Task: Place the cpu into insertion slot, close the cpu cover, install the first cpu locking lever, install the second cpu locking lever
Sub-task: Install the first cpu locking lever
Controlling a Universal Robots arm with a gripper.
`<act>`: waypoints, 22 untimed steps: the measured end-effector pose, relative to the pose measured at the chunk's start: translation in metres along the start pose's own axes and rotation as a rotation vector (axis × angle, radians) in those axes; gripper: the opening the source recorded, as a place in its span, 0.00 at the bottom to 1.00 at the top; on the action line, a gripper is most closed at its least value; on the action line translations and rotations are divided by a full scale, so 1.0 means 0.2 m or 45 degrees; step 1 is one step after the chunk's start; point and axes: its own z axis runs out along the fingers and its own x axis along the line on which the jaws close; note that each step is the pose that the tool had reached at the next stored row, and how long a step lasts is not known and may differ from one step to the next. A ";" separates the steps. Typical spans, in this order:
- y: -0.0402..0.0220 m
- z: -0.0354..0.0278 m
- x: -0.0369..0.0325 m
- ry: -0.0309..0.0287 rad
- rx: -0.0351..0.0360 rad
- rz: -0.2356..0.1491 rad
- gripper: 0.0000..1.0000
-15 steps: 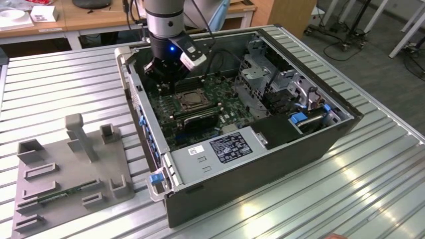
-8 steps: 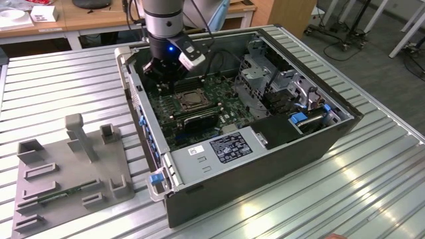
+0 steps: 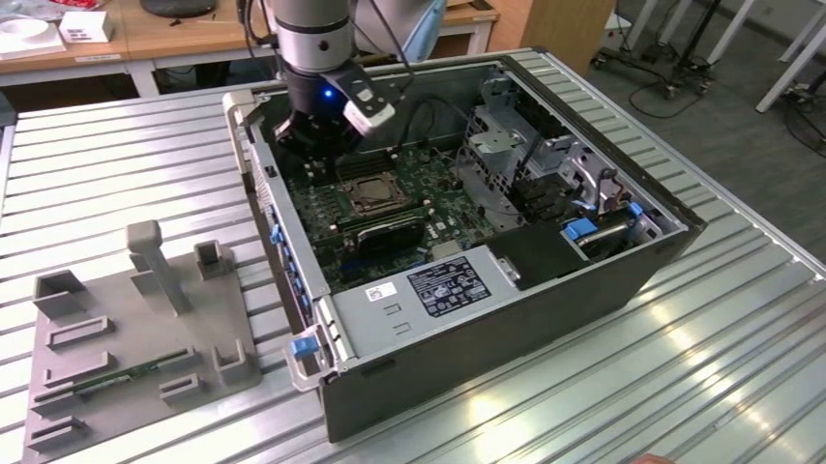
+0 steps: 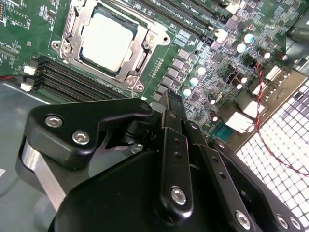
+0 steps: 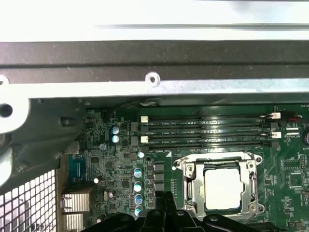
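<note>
The cpu [image 4: 107, 41] [image 5: 223, 188] lies flat in its socket on the green motherboard, pale metal top up. The cpu cover [image 4: 143, 48] [image 5: 194, 187] lies down around it as a silvery frame, with the chip showing through its window. Thin metal levers run along the socket's sides; I cannot tell whether they are latched. My gripper [image 4: 169, 99] [image 5: 161, 202] hovers beside the socket, a short way off, shut with nothing between its fingers. In the exterior view the gripper [image 3: 316, 145] hangs inside the open computer case, just behind the cpu [image 3: 368, 191].
The open computer case [image 3: 620, 280] lies on a ribbed metal table. Its side wall [image 5: 154, 89] stands close to the gripper. Memory slots [image 5: 207, 133] run beside the socket, and a drive cage [image 3: 516, 155] stands at the exterior view's right. A grey fixture tray [image 3: 130, 338] sits at its left.
</note>
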 end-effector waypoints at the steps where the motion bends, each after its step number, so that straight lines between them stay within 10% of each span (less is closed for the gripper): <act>1: 0.003 0.000 0.003 -0.0012 -0.0010 0.000 0.10; 13: 0.052 0.002 0.027 -0.0115 -0.0045 0.000 0.10; 22: 0.068 0.002 0.044 -0.0223 -0.0253 0.001 0.10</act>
